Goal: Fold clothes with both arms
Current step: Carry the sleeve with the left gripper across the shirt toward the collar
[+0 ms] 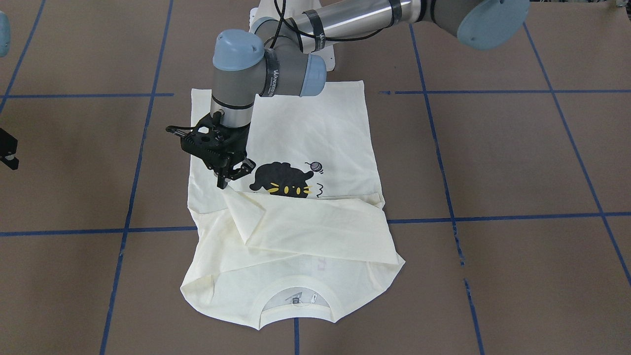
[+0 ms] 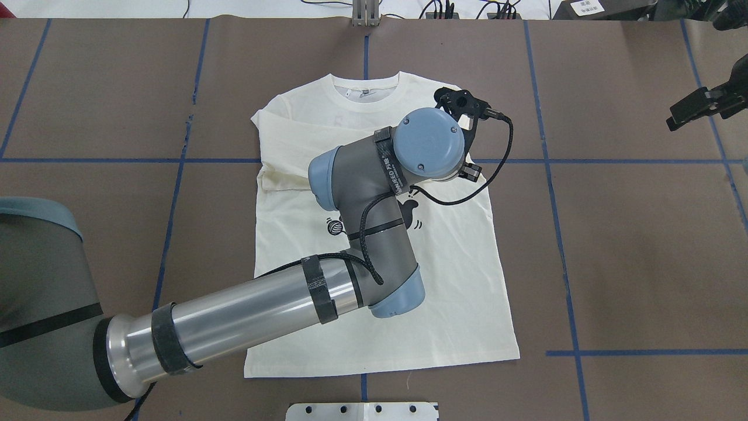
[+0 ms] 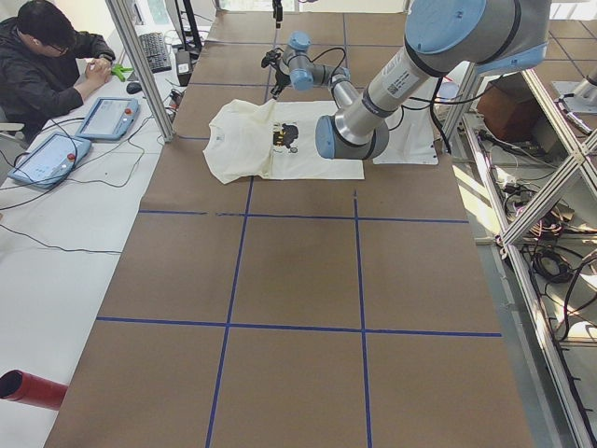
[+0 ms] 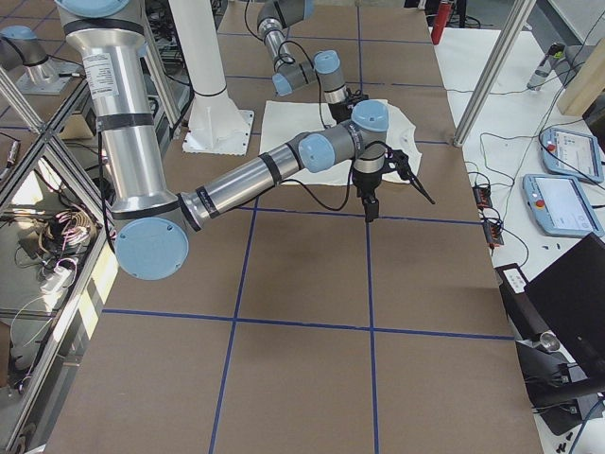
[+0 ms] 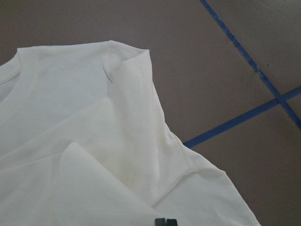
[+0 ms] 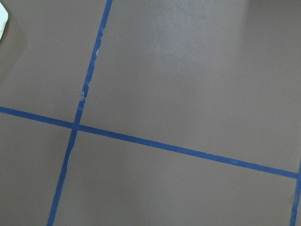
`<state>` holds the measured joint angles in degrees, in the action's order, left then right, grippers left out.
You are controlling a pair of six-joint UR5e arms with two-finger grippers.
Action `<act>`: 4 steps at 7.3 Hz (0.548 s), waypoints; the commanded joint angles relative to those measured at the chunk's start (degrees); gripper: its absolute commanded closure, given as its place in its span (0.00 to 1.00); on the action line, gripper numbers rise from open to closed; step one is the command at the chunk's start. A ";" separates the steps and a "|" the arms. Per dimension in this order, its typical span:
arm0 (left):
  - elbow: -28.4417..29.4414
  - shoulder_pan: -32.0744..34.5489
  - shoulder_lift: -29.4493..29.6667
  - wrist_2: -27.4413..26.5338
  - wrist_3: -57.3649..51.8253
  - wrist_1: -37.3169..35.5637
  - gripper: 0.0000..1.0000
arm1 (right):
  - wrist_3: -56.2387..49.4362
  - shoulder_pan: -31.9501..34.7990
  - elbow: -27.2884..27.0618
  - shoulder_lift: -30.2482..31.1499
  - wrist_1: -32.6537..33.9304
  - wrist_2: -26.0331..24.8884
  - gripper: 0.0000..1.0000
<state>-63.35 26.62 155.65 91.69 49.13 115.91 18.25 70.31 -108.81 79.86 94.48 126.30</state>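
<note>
The cream-white shirt (image 1: 315, 123) lies flat, print up, collar (image 1: 296, 296) away from the robot. The black cat print (image 1: 283, 181) shows partly. One sleeve (image 1: 315, 224) is folded across the chest. My left arm reaches across the shirt (image 2: 461, 280). Its gripper (image 1: 234, 178) hovers just above the sleeve's end, jaws closed and holding nothing. The left wrist view shows the shoulder and sleeve fabric (image 5: 117, 155) lying loose. My right gripper (image 2: 695, 108) hangs over bare table to the side, far from the shirt. I cannot tell if it is open.
Blue tape lines (image 1: 493, 217) divide the brown table (image 1: 517, 148). The white pedestal base (image 2: 362, 411) stands at the robot's edge. An operator (image 3: 47, 65) sits at a side desk with tablets (image 3: 107, 117).
</note>
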 commanded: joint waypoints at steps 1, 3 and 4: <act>-0.19 0.53 -1.13 0.16 6.28 5.36 0.00 | 0.03 -0.17 0.00 -0.75 -0.09 0.09 0.00; -0.55 6.74 -1.92 7.39 5.45 4.42 0.00 | -0.14 -1.57 0.44 -4.69 -0.09 0.00 0.00; -3.33 10.61 -6.10 13.37 0.14 2.67 0.00 | -0.05 -4.10 0.71 -8.37 -0.09 -0.52 0.02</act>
<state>-64.40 32.53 153.08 98.14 53.52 120.07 18.19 68.71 -108.42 75.51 94.40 126.22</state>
